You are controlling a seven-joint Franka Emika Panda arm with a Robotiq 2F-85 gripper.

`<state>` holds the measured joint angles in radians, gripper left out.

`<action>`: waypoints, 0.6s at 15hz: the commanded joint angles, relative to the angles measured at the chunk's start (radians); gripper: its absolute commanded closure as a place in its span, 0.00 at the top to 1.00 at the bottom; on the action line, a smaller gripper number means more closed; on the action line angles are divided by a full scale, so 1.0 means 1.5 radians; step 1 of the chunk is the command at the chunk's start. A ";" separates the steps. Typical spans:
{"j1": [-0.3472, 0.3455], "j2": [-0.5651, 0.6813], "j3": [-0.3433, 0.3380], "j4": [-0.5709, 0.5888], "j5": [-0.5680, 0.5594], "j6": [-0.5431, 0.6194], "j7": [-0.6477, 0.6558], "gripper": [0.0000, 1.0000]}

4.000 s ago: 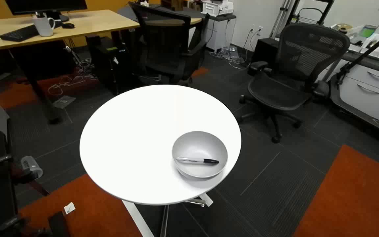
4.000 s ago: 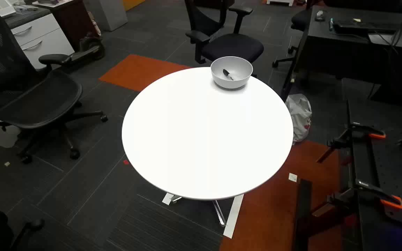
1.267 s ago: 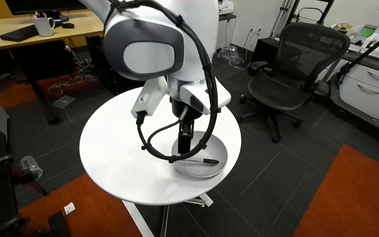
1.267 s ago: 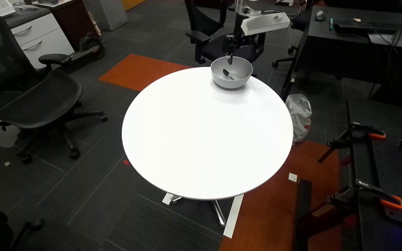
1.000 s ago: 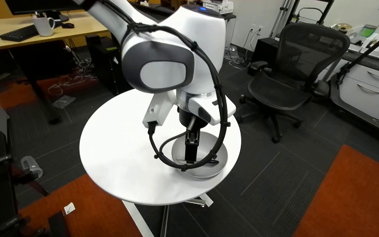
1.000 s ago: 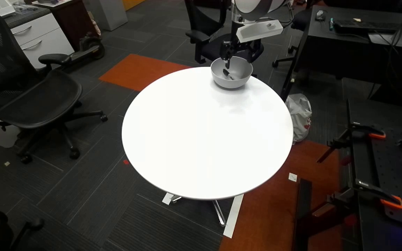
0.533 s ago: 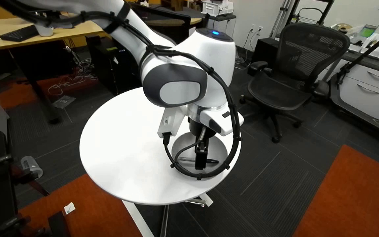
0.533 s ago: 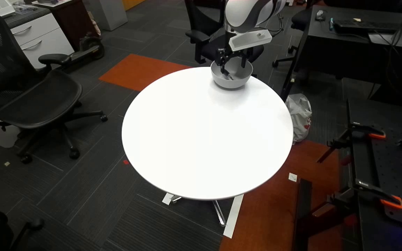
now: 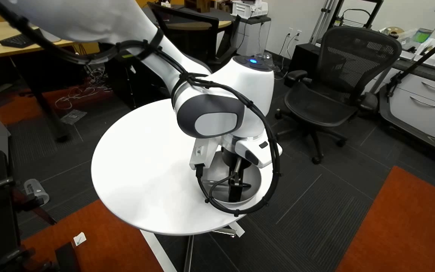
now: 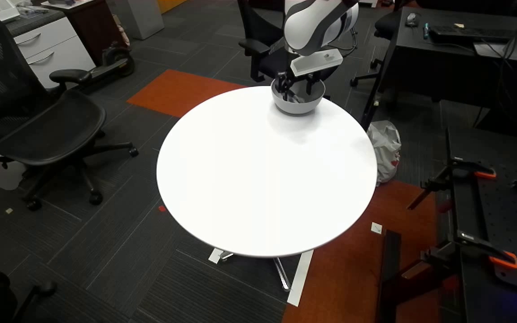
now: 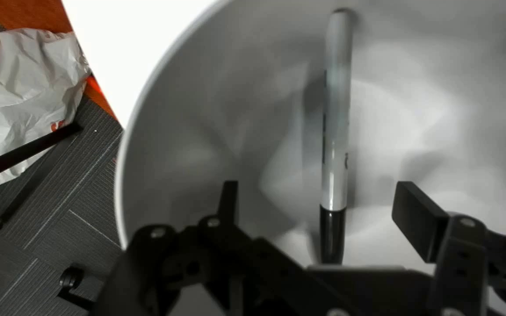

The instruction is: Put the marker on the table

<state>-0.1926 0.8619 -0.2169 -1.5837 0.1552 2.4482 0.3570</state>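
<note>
Marker, pale-barrelled and black-capped, lying inside the grey bowl near the edge of the round white table. The gripper points down into the bowl, its fingers spread well apart — one on either side of the marker in the wrist view — with nothing in its grasp.
</note>
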 commanded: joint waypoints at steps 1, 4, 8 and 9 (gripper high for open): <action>-0.008 0.023 0.005 0.034 0.004 -0.025 0.000 0.59; -0.002 0.026 0.006 0.033 0.005 -0.018 0.005 0.36; 0.000 0.021 0.006 0.025 0.005 -0.011 0.007 0.07; 0.001 0.016 0.006 0.021 0.005 -0.011 0.007 0.01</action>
<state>-0.1906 0.8828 -0.2157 -1.5514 0.1553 2.4467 0.3571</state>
